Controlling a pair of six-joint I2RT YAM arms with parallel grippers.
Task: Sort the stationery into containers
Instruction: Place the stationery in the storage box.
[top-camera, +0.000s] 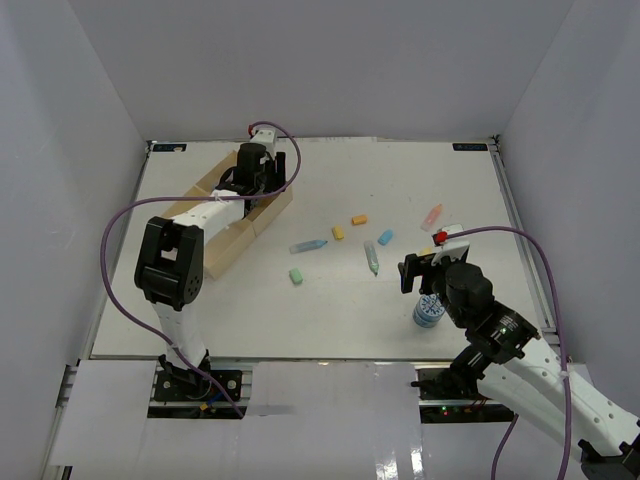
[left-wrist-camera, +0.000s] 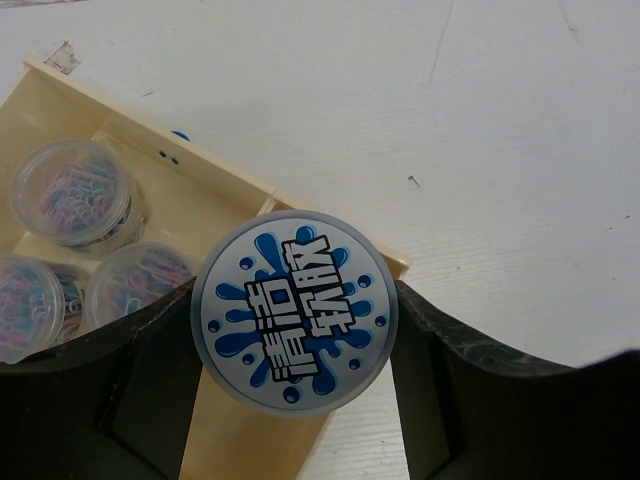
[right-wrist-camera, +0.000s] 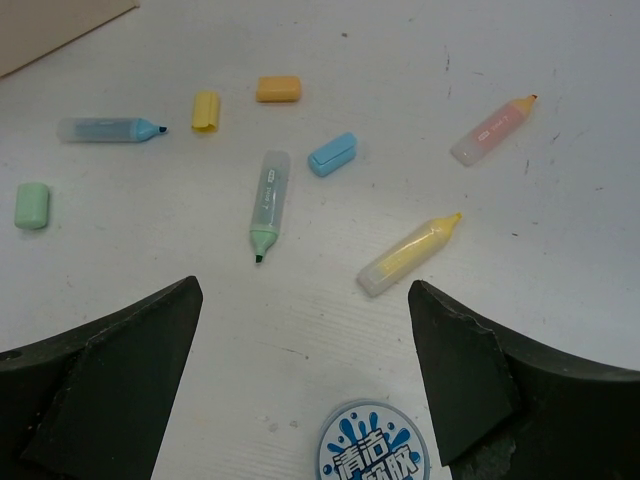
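One grey-rimmed roll (left-wrist-camera: 293, 312) shows blue splashes and white lettering.

Pale grey walls (top-camera: 320, 60) are enclosing a white table (top-camera: 340, 320) at nine, twelve and three o'clock; a glossy near ledge (top-camera: 330, 420) at six o'clock is reflecting soft, even light.

Tubs (left-wrist-camera: 72, 192) crowd tray (left-wrist-camera: 220, 168) corner, markers (right-wrist-camera: 268, 195) litter table (left-wrist-camera: 500, 120)
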